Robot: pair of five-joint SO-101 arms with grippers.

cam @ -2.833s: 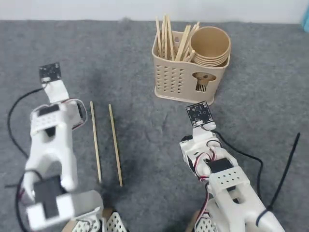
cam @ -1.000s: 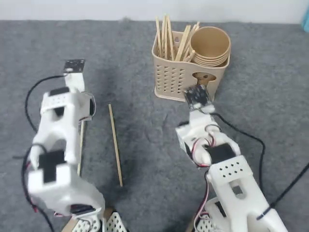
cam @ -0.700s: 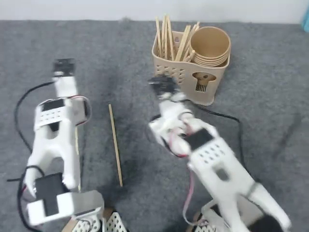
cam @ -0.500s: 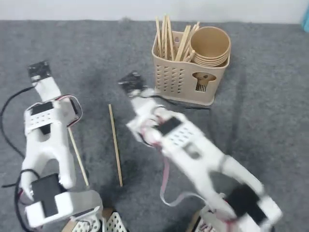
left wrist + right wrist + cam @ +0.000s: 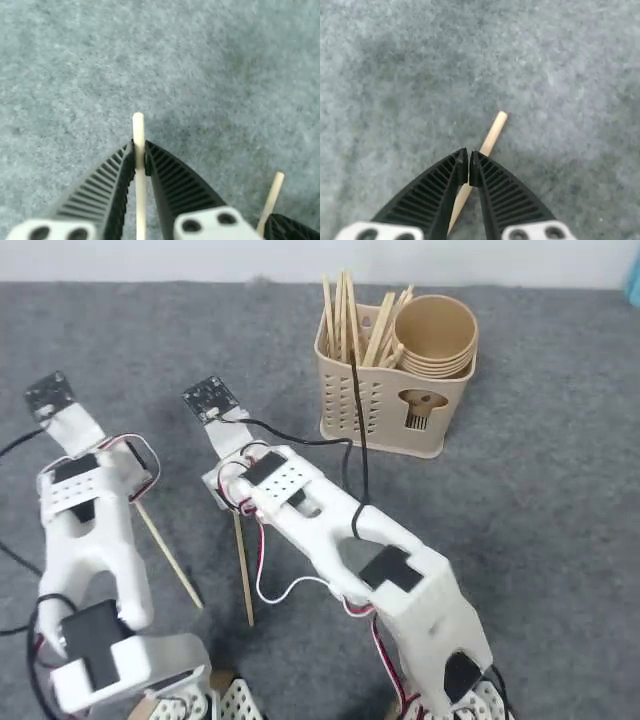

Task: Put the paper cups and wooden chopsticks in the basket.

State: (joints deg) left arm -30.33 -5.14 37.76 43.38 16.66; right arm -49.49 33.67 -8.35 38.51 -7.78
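The left gripper (image 5: 139, 146) was clamped tight on the first chopstick (image 5: 138, 125), which slanted toward the near side at the left of the grey carpet (image 5: 540, 490). Just right of it, the right gripper (image 5: 469, 161) hung with fingers almost touching, holding nothing, above the second chopstick (image 5: 493, 131), which lay flat. Far right stood the basket (image 5: 375, 410), with paper cups (image 5: 436, 335) and bundled chopsticks (image 5: 343, 310) inside.

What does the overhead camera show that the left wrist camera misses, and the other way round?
High view adds: the basket with its stacked paper cups and upright chopsticks. Left wrist view adds: the ridged left end effector, seen close up, pinching its chopstick near the end. Shared: that held chopstick and a second chopstick beside it, over the grey carpet.
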